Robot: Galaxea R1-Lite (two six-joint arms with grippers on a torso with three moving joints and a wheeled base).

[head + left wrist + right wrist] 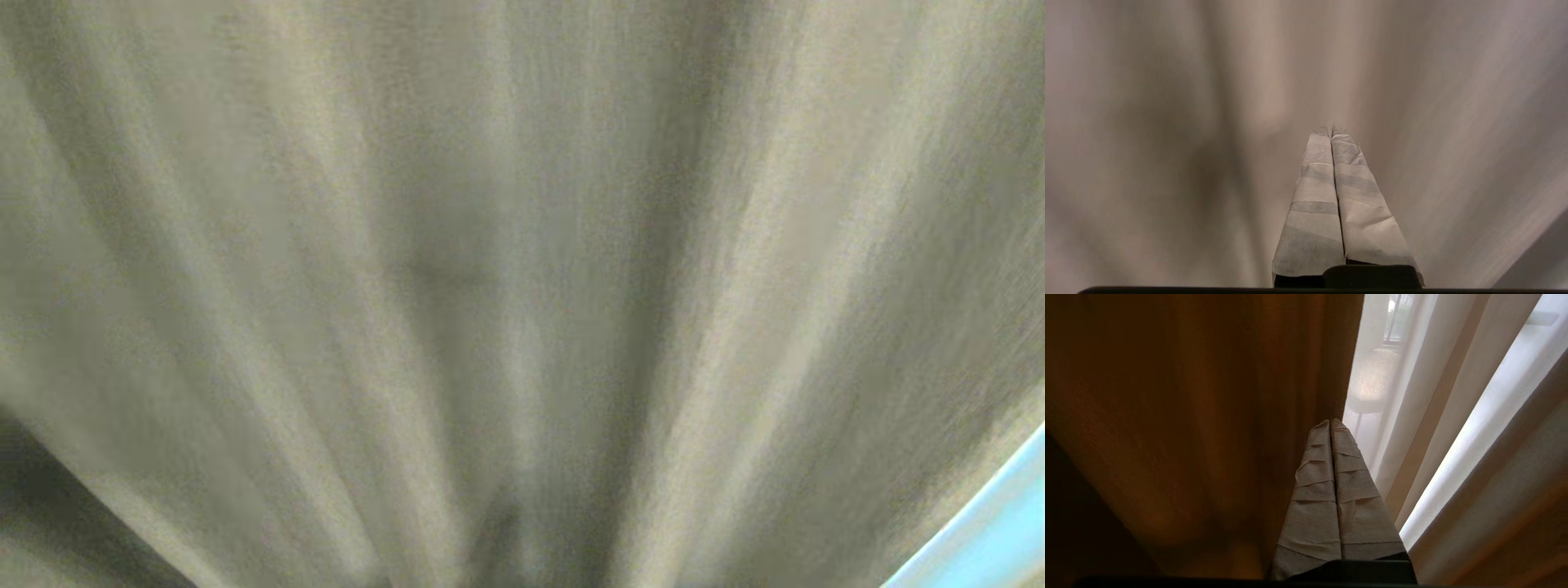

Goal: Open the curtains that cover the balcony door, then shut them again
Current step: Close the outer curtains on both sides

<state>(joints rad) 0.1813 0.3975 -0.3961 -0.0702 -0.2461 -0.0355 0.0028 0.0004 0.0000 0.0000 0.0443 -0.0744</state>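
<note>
Left gripper [1331, 132]: two long tapered fingers [1314, 204] wrapped in pale grey-white tape w/ darker grey bands, creased; black mount at base. Right gripper [1330, 422]: same build, fingers [1316, 498] wrapped in overlapping beige-grey tape strips, edges visible; black housing below the tape.

Pleated beige-grey curtains [506, 269] drawn, white sheers [1412, 396] beside them

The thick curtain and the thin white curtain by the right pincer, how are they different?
The thick curtain is dark and lets no light through; the thin white curtain glows bright. You can see shapes outside through the thin white curtain, but nothing through the thick curtain. The right pincer, shut, points at the thick curtain's edge, with the thin white curtain beyond. Both hang in long folds.
</note>
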